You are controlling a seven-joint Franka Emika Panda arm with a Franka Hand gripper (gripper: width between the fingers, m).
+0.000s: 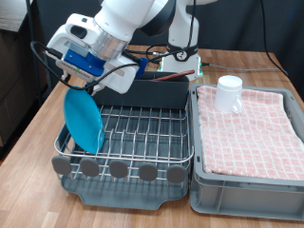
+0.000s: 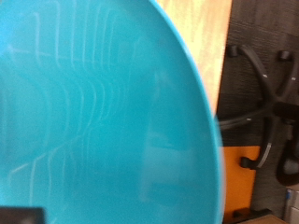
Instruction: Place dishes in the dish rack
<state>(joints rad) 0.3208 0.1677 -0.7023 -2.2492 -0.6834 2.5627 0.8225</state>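
Dish rack (image 1: 133, 142) sits right up front on the wooden desk (image 1: 33, 119), silver wire grid on a dark grey tray, with a row of round grey discs (image 1: 116, 169) along its near edge. Just beside it, on the exterior view's right, is a grey crate (image 1: 249, 180) lined with pink-checked cloth (image 1: 252, 128), the two pretty much touching.

Light-blue plate (image 1: 84, 122) is standing nearly upright on its edge at the rack's left end in the exterior view, bottom rim down among the wires, tilted a little. The gripper (image 1: 76, 84) is right at the plate's top rim, and it's opening to let go of that rim, though the fingers themselves are hard to make out. From the wrist view the plate (image 2: 103, 112) fills almost the whole picture, with the rack wires reflected in its glaze, so it's very close to the hand.

Further back, a grey cutlery bin (image 1: 157, 92) stands at the rack's far side. A small white mug (image 1: 229, 93) sits on the cloth near the crate's far end, well apart from the plate. Behind that there's some cabling and the robot arm's white base on the desk.
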